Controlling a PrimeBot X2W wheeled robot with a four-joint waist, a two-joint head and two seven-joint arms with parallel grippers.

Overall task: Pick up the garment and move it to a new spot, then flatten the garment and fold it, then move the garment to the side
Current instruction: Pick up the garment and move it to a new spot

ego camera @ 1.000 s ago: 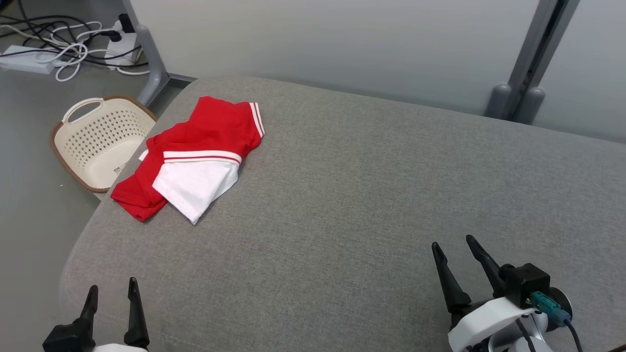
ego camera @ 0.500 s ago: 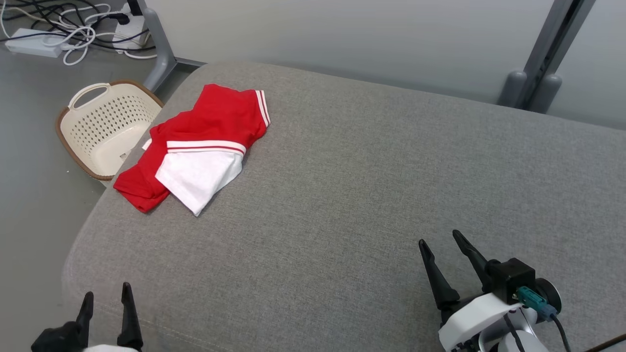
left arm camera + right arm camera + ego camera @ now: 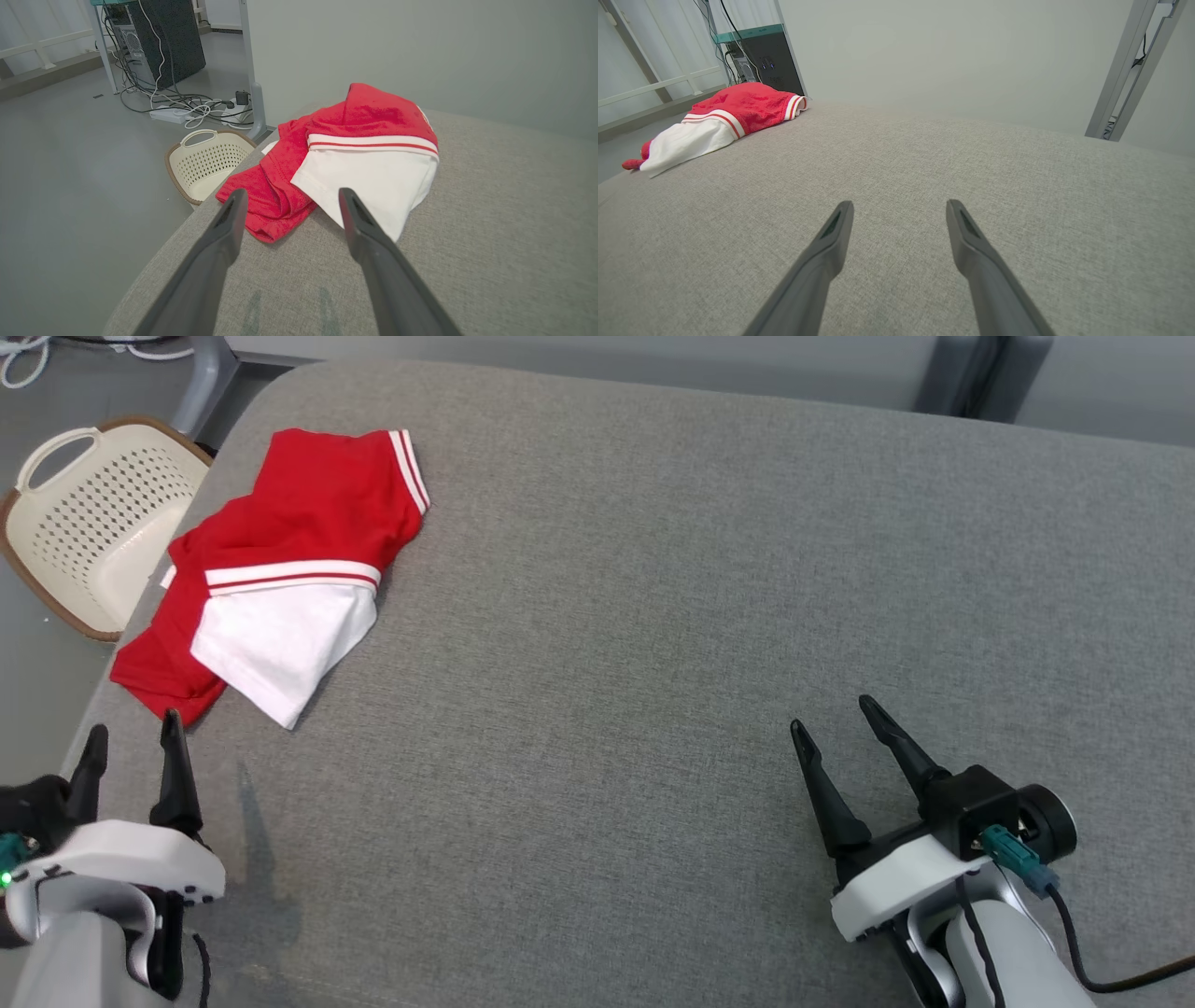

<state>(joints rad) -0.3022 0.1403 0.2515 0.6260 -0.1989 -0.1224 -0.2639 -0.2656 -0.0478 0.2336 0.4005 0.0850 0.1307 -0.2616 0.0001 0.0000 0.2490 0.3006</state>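
Observation:
The garment (image 3: 280, 560), a red shirt with a white sleeve and red-and-white stripes, lies crumpled at the far left of the grey cushioned surface (image 3: 653, 616), its lower red corner close to the left edge. My left gripper (image 3: 131, 733) hovers open just short of that red corner, nothing between its fingers; in the left wrist view the garment (image 3: 355, 154) lies right beyond the fingertips of that gripper (image 3: 289, 193). My right gripper (image 3: 833, 711) stands open over bare cushion at the lower right, far from the garment (image 3: 719, 116).
A cream perforated basket (image 3: 84, 523) with a brown rim stands on the floor beside the cushion's left edge. Cables and a power strip (image 3: 187, 109) lie on the floor behind it. Grey metal posts (image 3: 1129, 70) rise past the far right edge.
The head camera has tilted down, so the whole scene sits higher in view and closer. My left gripper has moved forward toward the garment's near corner. Both grippers stay open.

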